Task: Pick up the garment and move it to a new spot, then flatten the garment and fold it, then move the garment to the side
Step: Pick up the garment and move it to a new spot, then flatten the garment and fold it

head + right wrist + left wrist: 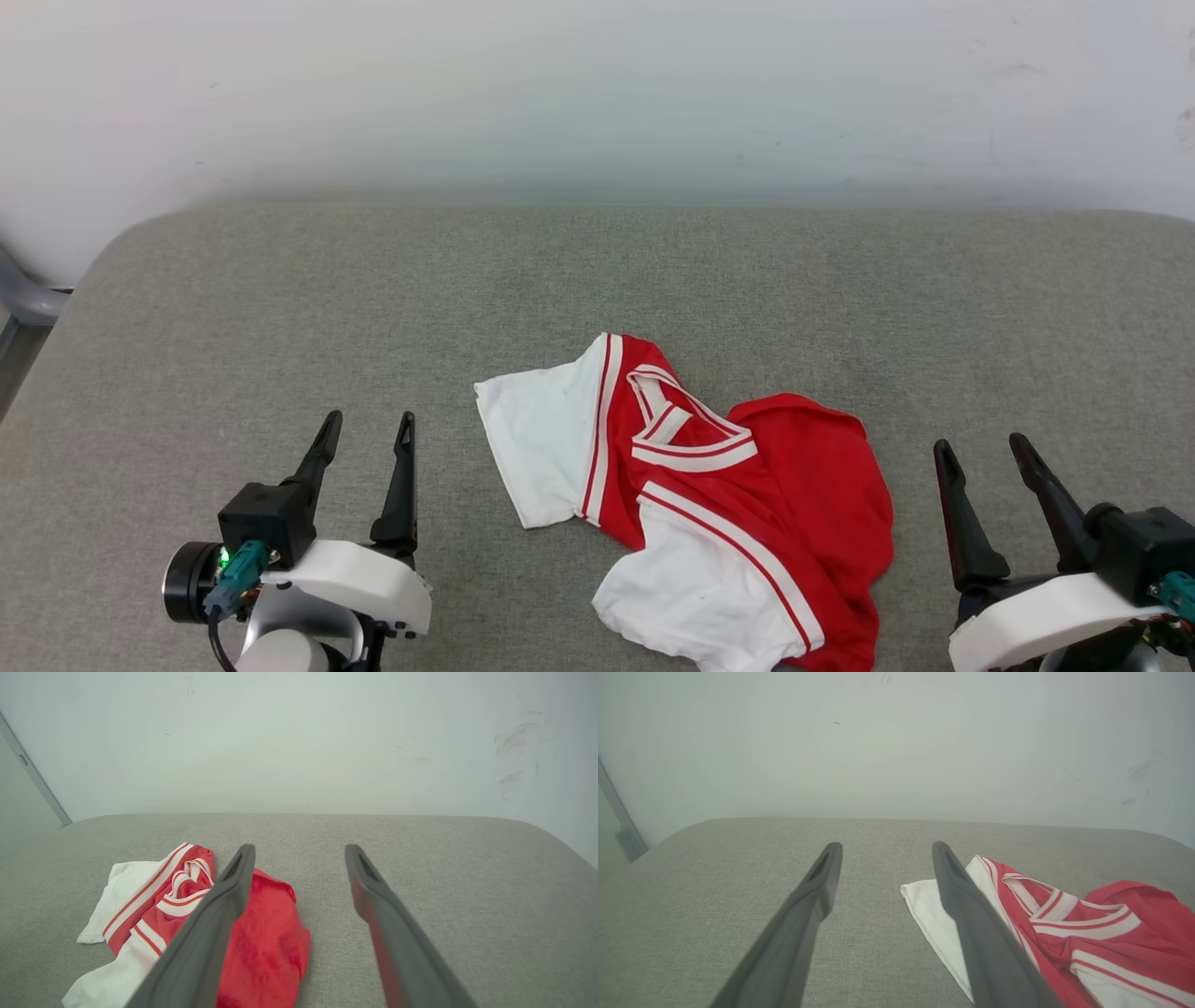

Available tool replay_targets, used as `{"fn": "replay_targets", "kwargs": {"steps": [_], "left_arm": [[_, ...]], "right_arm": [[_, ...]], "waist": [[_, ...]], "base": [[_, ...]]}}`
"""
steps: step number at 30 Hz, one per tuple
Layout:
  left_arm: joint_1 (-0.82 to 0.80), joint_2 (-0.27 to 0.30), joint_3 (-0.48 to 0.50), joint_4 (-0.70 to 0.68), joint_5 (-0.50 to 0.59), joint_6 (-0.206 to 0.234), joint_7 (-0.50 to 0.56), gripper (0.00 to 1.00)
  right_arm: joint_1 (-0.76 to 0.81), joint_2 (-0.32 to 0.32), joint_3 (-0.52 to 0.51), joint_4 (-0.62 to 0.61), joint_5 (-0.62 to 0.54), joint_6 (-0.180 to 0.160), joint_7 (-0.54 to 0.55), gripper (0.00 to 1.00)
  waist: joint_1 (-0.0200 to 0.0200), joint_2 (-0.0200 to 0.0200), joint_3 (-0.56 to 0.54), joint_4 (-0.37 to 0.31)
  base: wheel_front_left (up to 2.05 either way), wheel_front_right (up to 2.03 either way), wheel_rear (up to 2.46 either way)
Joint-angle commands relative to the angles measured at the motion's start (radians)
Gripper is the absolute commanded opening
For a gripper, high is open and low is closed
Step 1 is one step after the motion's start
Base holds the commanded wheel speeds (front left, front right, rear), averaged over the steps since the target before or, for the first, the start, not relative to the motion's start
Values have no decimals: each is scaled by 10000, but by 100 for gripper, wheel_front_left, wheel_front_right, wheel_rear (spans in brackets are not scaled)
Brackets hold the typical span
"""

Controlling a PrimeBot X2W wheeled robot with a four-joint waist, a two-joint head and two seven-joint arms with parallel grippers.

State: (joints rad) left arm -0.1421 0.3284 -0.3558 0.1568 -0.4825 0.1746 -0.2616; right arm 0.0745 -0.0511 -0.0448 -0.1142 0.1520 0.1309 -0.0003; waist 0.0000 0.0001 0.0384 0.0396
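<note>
The garment (pixel 719 504), a red shirt with white sleeves and striped trim, lies crumpled on the grey padded surface (pixel 280 308), near its front edge and a little right of centre. My left gripper (pixel 369 425) stands open to the garment's left, apart from it, with nothing between its fingers. On the other side my right gripper (pixel 980 446) is open too, just off the red hem. The left wrist view has the garment (pixel 1087 924) at lower right, partly behind the right finger of the left gripper (pixel 883 845). From the right wrist, the garment (pixel 261 947) lies left of the right gripper (pixel 299 847).
A pale wall (pixel 597 93) rises directly behind the padded surface. A grey frame piece (pixel 23 303) shows past the surface's rounded left corner. Bare grey padding stretches behind and to both sides of the garment.
</note>
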Motion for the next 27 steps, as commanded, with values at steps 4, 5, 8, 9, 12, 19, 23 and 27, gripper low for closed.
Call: {"fn": "replay_targets", "kwargs": {"steps": [4,5,8,9,12,19,23,27], "left_arm": [[87,-67,4,34,159,-162,-43,100],[69,-82,10,45,181,-185,-43,100],[-15,-155,27,36,216,-255,-43,100],[-45,-175,52,21,213,-300,-43,100],[-174,-273,105,9,241,-388,-44,100],[-391,-610,162,-82,422,-608,-33,100],[-474,-843,250,-109,548,-751,-35,100],[-497,-998,278,-163,688,-888,-33,100]], "right_arm": [[73,13,-31,-46,-51,-3,26,100],[66,13,-30,-45,-65,-3,40,100],[3,14,185,-70,-125,-3,215,100],[-33,16,375,-73,-116,-3,380,100],[-173,14,1237,-79,-146,-3,1240,100],[-636,-913,3511,-21,581,-4,3930,100],[-887,-1428,4401,144,1058,-4,5129,100],[-1076,-1635,4805,518,1241,-4,5800,100]], "waist": [[0,-1,12,14],[0,-1,10,14],[0,-1,31,41],[0,-1,48,61],[0,-1,141,175],[0,-1,361,722],[0,-1,481,1050],[0,-1,624,1253]], "base": [[0,0,0],[0,0,0],[0,0,0],[0,0,0],[0,0,0],[0,0,0],[0,0,0],[0,0,0]]}}
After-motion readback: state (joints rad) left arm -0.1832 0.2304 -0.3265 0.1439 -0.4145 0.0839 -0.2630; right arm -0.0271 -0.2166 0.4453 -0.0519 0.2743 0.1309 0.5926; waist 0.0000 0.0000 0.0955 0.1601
